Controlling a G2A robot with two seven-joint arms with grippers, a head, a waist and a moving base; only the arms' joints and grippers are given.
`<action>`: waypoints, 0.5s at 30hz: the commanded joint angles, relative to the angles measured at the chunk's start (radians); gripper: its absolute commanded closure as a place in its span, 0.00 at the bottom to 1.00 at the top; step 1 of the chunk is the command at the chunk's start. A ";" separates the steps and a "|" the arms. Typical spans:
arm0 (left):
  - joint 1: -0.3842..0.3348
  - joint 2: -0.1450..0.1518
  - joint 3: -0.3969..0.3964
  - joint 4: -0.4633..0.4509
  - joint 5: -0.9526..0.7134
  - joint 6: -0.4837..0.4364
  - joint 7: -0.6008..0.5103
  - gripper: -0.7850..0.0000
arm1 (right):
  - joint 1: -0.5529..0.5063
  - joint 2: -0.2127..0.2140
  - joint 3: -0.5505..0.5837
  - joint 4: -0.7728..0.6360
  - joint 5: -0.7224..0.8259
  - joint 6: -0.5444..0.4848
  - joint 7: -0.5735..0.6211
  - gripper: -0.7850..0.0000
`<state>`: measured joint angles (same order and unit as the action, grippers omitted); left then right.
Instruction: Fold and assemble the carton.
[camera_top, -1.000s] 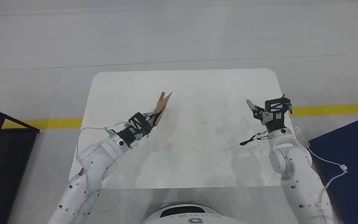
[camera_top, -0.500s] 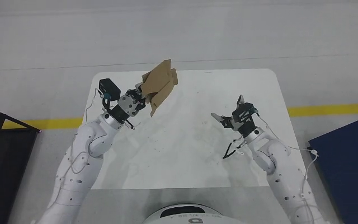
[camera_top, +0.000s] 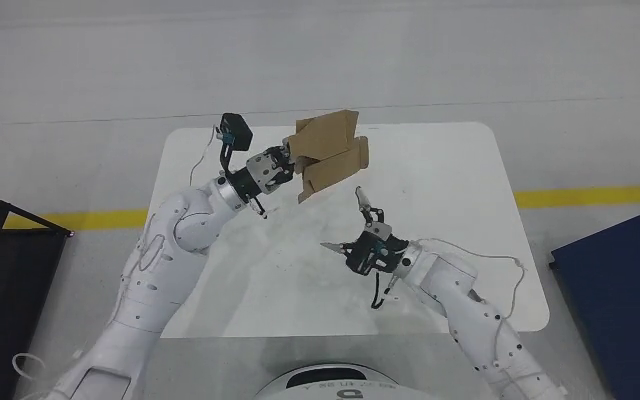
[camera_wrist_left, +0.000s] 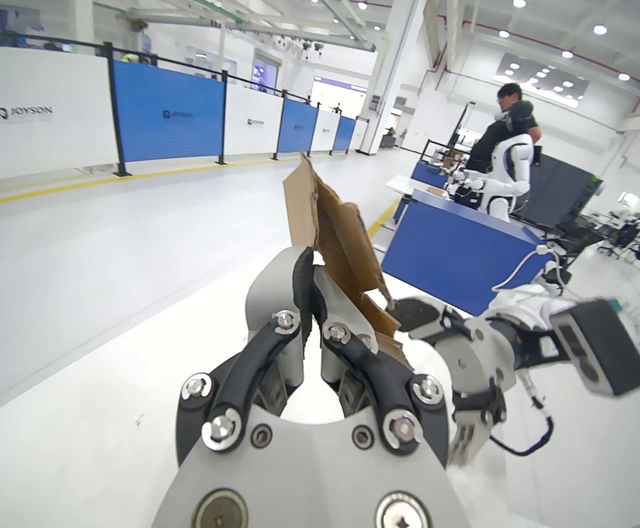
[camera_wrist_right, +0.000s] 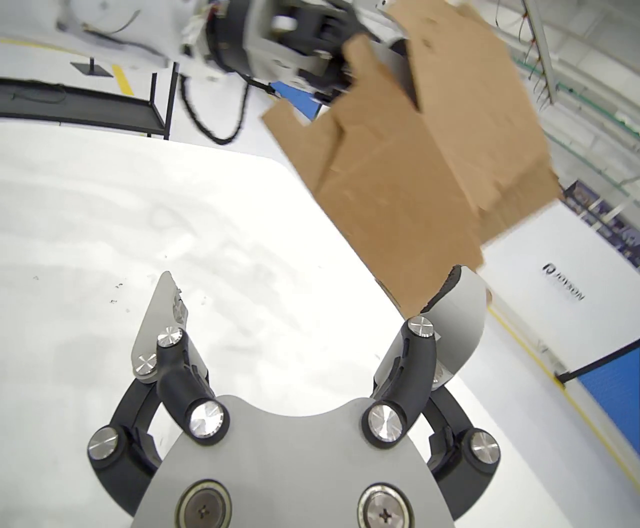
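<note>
White table (camera_top: 450, 200), rounded corners, grey floor with a yellow line around it. Carton (camera_top: 330, 150) is brown cardboard, partly folded with panels and flaps at angles, held in the air over the table's far edge, just left of centre, not resting on the surface. Left gripper (camera_top: 285, 165) sits at the carton's left end with its fingers pressed together on a cardboard edge; the left wrist view shows the sheet (camera_wrist_left: 340, 235) pinched between the black pads (camera_wrist_left: 300, 280) and rising away from them. Right gripper (camera_top: 340, 217) is over the middle of the table, below the carton and nearer the robot, with its fingers spread wide and holding nothing. In the right wrist view (camera_wrist_right: 316, 285) one fingertip (camera_wrist_right: 462, 287) is right at the lowest corner of the carton (camera_wrist_right: 415, 165); can't tell whether it touches. The other finger is over bare table (camera_wrist_right: 100, 200).
</note>
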<state>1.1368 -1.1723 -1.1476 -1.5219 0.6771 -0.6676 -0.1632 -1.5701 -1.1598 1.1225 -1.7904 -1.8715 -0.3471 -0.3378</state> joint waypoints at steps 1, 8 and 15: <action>-0.024 -0.006 0.024 0.017 -0.038 -0.001 -0.011 1.00 | 0.004 -0.007 -0.024 0.018 0.000 0.091 -0.037 0.00; -0.062 -0.028 0.097 0.091 -0.149 -0.046 -0.006 1.00 | 0.033 -0.043 -0.110 0.083 -0.068 0.471 -0.085 0.00; -0.096 -0.037 0.113 0.134 -0.210 -0.087 -0.021 1.00 | 0.069 -0.075 -0.176 0.179 -0.123 0.712 -0.070 0.19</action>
<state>1.0414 -1.2090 -1.0331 -1.3870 0.4696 -0.7531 -0.1855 -1.5057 -1.2323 0.9522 -1.6233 -1.9828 0.3418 -0.4203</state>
